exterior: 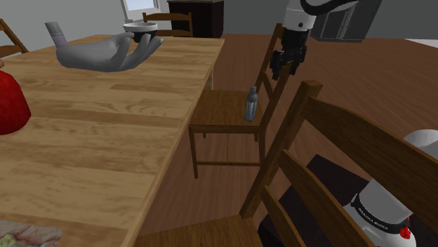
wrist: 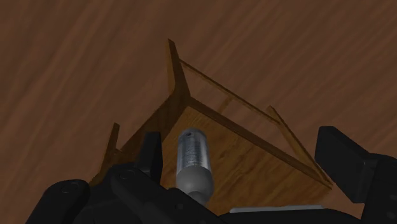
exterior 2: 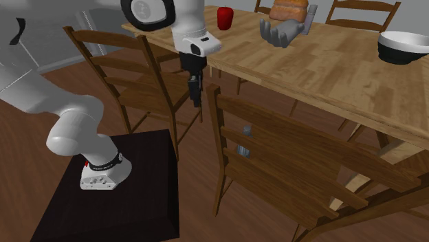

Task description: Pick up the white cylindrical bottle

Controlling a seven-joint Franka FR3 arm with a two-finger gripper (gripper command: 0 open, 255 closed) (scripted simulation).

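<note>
Grey bottle [exterior: 251,104]: stands upright on the seat of a wooden chair [exterior: 221,112], towards the seat's right side in the shoulder view and close to the backrest; it has a grey top.
Chair: pulled up to the right-hand edge of a wooden table [exterior: 105,133] in the shoulder view; the bottle stands on its seat.
Bowl [exterior: 140,29]: dark with a pale rim, at the table's far end; what is in it cannot be told.
Grey hand model [exterior: 105,52]: lies on the table well apart from the bowl, palm up; they do not touch.
Red thing [exterior: 10,102]: at the table's left edge, cut off by the frame.
Gripper [exterior: 284,69]: black, pointing down, fingers spread wide and clasping nothing.
Bottle and gripper: in the shoulder view the gripper hangs above the bottle and a little to its right, about level with the top of the backrest. In the wrist view the bottle shows between the fingers, just beside one and well apart from the other.
</note>
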